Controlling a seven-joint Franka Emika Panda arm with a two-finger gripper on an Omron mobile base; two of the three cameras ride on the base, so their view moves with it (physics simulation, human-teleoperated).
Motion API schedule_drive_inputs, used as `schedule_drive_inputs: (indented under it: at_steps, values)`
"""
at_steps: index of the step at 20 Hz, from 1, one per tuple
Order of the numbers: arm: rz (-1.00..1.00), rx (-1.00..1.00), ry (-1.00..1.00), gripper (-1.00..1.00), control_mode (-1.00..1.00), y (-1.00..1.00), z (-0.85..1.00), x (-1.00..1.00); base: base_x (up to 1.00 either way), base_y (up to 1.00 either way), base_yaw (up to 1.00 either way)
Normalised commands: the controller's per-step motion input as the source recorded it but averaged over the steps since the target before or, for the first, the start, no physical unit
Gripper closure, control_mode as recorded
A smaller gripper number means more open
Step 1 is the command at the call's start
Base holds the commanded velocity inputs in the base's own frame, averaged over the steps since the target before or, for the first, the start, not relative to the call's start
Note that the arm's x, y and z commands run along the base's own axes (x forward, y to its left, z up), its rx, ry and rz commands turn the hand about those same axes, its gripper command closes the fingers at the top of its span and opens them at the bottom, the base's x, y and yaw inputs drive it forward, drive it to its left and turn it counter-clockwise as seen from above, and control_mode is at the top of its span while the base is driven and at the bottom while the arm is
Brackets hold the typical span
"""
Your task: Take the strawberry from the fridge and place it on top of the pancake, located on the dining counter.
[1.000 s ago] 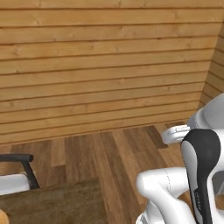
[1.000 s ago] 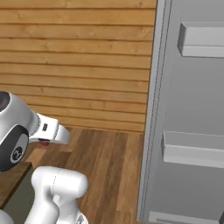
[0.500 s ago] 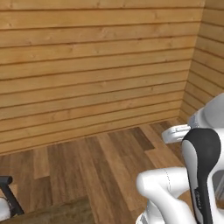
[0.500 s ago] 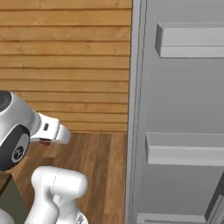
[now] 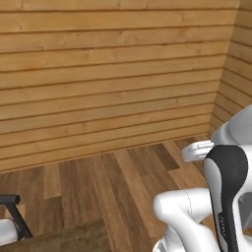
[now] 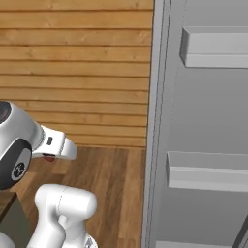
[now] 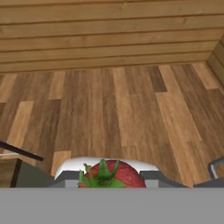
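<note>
Item 1, strawberry point(image 7: 111, 175): lodged at 6 o'clock in the hand view, between the 2 finger tips of the gripper point(image 7: 109, 180), jaws drawn narrow against its sides. Held low and tucked in, probably so it rides steady while the base travels. Red, glossy, green leafy cap facing the camera (lower half cut off, so the exact contact is hard to judge).

Item 2, fridge point(image 6: 203, 126): light grey, filling 3 o'clock of the right base view, door open.

Item 3, plank floor point(image 7: 113, 109) below, timber wall point(image 5: 108, 74) at 12 o'clock.
</note>
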Motion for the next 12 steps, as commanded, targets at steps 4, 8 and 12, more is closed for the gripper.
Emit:
schedule_drive_inputs:
  at_steps: [4, 8, 12]
  values:
    - [0.0, 0.0, 0.0, 1.0, 1.0, 0.0, 0.0, 0.0, 1.0, 0.67, 0.0]
    - [0.0, 0.0, 0.0, 1.0, 1.0, 0.0, 0.0, 0.0, 0.98, -0.47, 0.02]
    - [0.0, 0.0, 0.0, 1.0, 1.0, 0.0, 0.0, 0.0, 0.29, -0.37, 0.02]
